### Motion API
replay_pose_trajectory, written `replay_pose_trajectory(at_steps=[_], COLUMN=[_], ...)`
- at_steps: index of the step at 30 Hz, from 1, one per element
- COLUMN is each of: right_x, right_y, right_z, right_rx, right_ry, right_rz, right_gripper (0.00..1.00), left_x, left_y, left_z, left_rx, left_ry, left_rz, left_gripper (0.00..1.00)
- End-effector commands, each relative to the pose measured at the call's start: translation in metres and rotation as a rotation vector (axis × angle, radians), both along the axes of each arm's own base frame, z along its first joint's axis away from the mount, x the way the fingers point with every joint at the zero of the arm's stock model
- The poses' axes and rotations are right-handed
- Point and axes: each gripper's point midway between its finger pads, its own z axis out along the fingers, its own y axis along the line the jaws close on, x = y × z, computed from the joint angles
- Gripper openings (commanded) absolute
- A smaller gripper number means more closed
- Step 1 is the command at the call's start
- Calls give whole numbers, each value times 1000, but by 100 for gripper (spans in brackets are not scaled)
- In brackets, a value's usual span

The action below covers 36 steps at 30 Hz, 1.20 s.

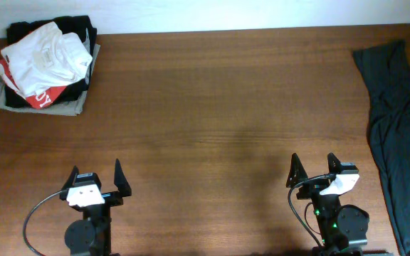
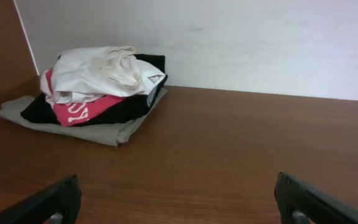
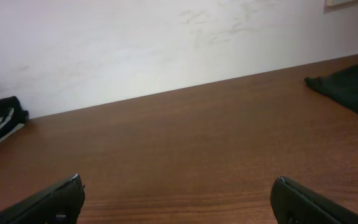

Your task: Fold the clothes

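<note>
A pile of clothes (image 1: 45, 64) sits at the table's far left corner: white garment on top, then red, black and a grey-green one at the bottom. It also shows in the left wrist view (image 2: 92, 93). A dark navy garment (image 1: 401, 121) lies spread along the right edge, its corner in the right wrist view (image 3: 353, 87). My left gripper (image 1: 95, 178) is open and empty near the front edge, left of centre; its fingers frame bare wood (image 2: 176, 199). My right gripper (image 1: 312, 171) is open and empty at the front right (image 3: 176, 199), left of the navy garment.
The brown wooden table (image 1: 219, 121) ends at a white wall (image 2: 260, 43) at the back. The navy garment hangs past the right edge.
</note>
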Motion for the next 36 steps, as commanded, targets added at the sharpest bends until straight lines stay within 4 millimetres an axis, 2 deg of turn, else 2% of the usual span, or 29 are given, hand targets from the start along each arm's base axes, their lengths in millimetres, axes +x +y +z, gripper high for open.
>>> replay_pose_trajectory(at_steps=[1, 14, 18, 22, 36], right_x=[0, 0, 0, 0, 0], right_y=[0, 0, 0, 0, 0], right_z=[-2, -2, -2, -2, -2], right_rx=[3, 3, 3, 3, 3], right_ry=[2, 2, 2, 2, 2], right_rz=[-3, -3, -3, -3, -3], right_gripper=[99, 99, 99, 99, 99], left_x=[-1, -1, -1, -2, -2], left_y=[3, 3, 11, 11, 11], left_z=[-2, -2, 6, -1, -1], left_rx=[10, 10, 17, 14, 14], left_ry=[1, 1, -31, -2, -2], left_rz=[18, 18, 63, 63, 63], left_gripper=[99, 99, 99, 99, 99])
